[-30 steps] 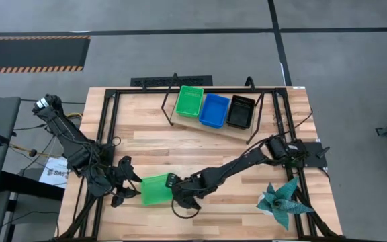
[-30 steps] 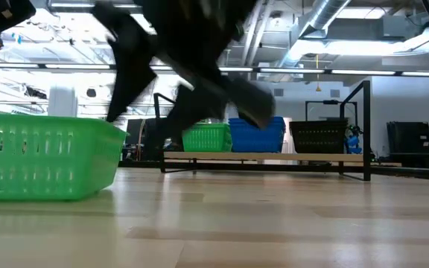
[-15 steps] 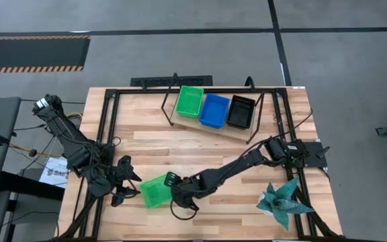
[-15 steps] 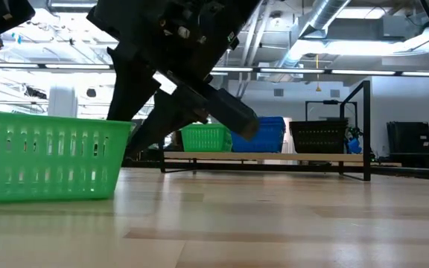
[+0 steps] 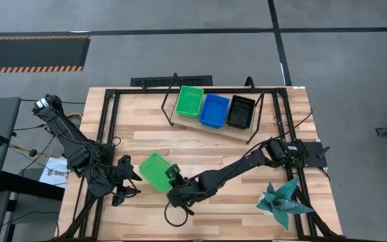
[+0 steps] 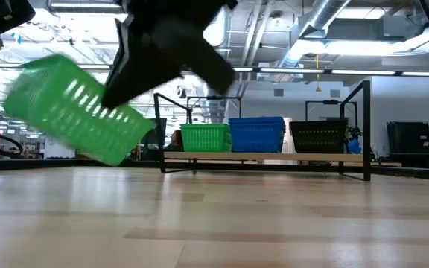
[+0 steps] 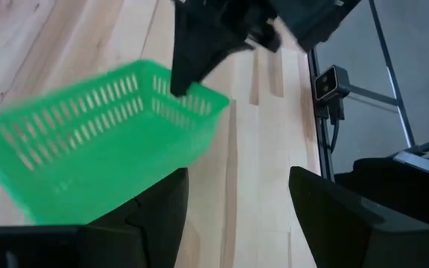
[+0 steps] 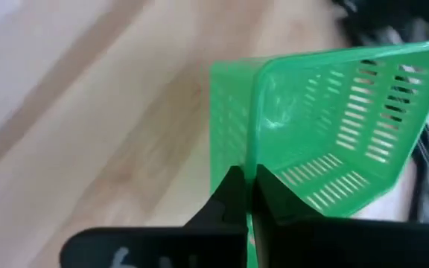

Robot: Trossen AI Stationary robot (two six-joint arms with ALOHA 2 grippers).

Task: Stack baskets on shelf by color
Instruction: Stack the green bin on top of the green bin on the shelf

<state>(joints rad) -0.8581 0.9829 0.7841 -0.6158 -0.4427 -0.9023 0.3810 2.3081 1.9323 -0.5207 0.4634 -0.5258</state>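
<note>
The right gripper (image 5: 173,176) is pinched on one wall of a green basket (image 5: 154,171), which hangs tilted clear of the tabletop (image 5: 200,144), presumably bound for the shelf (image 5: 210,126); the left gripper (image 5: 127,180) waits just beside it, fingers spread and empty; green, blue and black baskets line the shelf, whose wire legs flank the approach.

My right arm stretches low across the surface toward my left side, its end effector (image 5: 173,176) clamped shut on the rim of a green basket (image 5: 153,171) that hangs tilted, clear of the surface. My left arm waits folded at the near-left edge, its end effector (image 5: 127,183) spread wide and holding nothing.
</note>
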